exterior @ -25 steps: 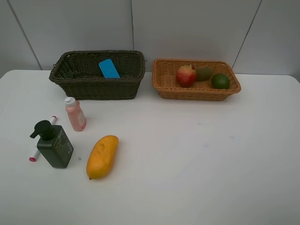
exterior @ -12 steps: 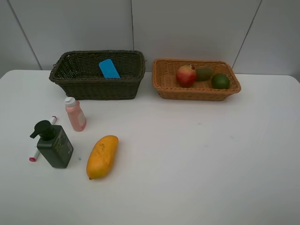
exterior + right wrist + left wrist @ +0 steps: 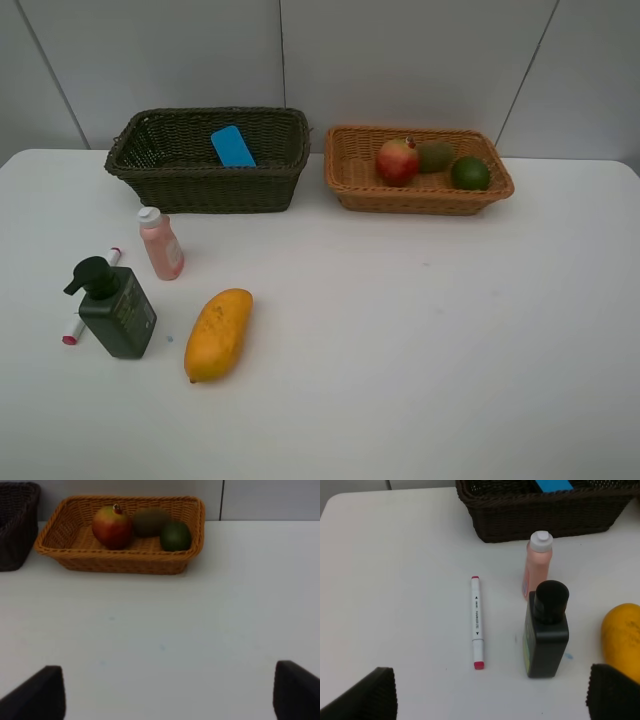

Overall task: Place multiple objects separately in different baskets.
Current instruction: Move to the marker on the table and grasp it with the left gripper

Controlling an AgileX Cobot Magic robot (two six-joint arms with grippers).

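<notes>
Only faint writing shows: the marker [image 3: 476,622] carries fine dark print along its white barrel, and the pump bottle [image 3: 115,308] has a yellowish label, both too small to read. The marker lies flat on the white surface [image 3: 420,340] just behind the pump bottle, its long axis running near to far with a red tip at each end. The pump's spout points left in the high view. The pink bottle [image 3: 161,243] stands near them, white cap up. The yellow mango [image 3: 218,334] lies beside the pump bottle, long axis near to far, leaning slightly right. A blue eraser [image 3: 233,146] rests tilted in the dark basket [image 3: 200,190]; the orange basket [image 3: 420,200] holds a red pomegranate [image 3: 397,161], a kiwi [image 3: 435,155] and a lime [image 3: 470,173]. The left end effector [image 3: 490,692] and right end effector [image 3: 166,691] gape wide, holding nothing.
</notes>
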